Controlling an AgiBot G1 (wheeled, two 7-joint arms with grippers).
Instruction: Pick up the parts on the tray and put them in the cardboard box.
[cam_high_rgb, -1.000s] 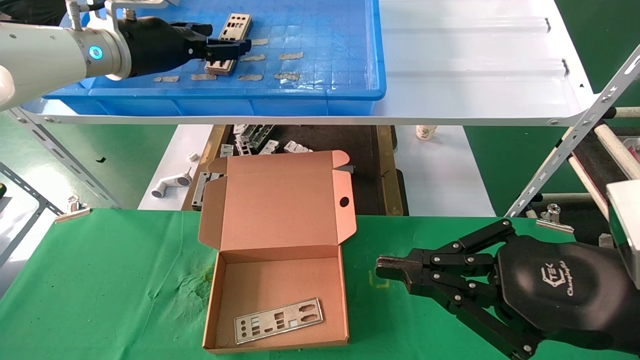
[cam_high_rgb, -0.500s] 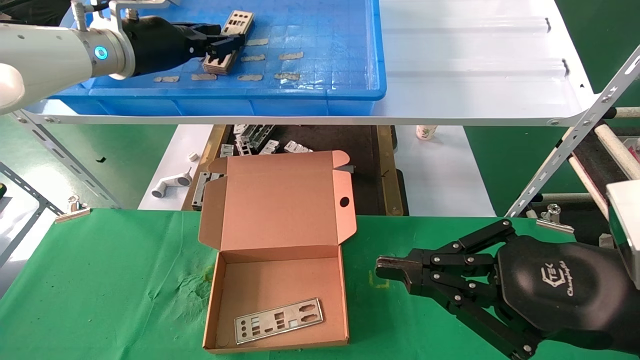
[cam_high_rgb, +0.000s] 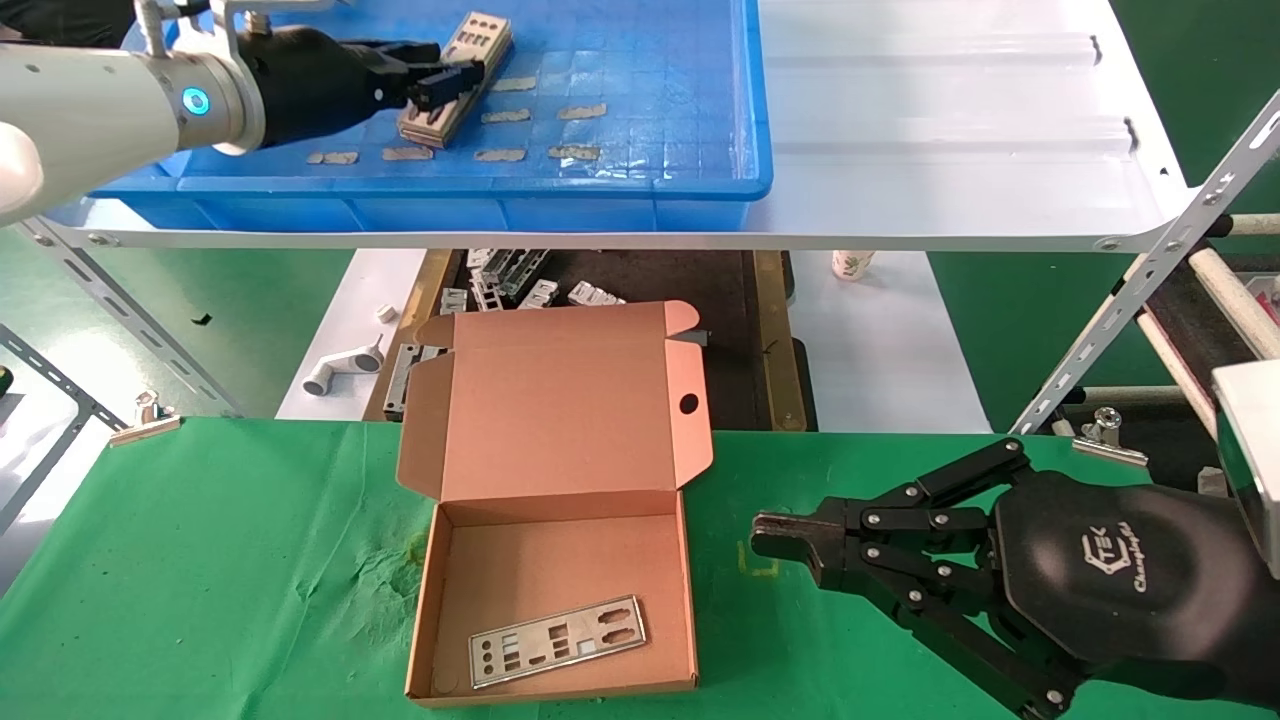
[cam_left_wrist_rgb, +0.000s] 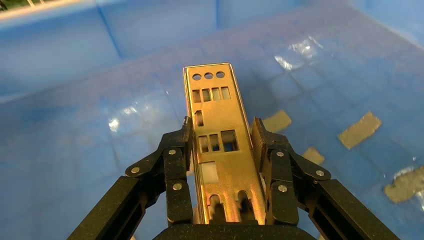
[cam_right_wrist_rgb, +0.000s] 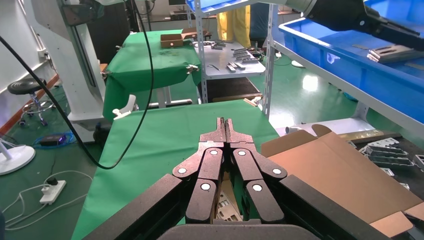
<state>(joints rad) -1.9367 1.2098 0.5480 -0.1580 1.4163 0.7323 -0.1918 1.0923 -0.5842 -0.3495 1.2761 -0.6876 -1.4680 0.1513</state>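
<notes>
The left claw (cam_high_rgb: 447, 82) drew back toward the robot's left inside the tray (cam_high_rgb: 660, 150) and closed in on the stack of parts (cam_high_rgb: 455, 75), its fingers (cam_left_wrist_rgb: 177, 155) now against the top plate's long edges.

A: The right hand (cam_right_wrist_rgb: 226, 125)?
B: Fingers pressed together, nothing between them — over the green bench (cam_right_wrist_rgb: 165, 137).
A: And at two o'clock?
B: The blue tray (cam_right_wrist_rgb: 350, 67), a plate (cam_right_wrist_rgb: 392, 50) inside — the cardboard box (cam_right_wrist_rgb: 345, 175) sits lower.
</notes>
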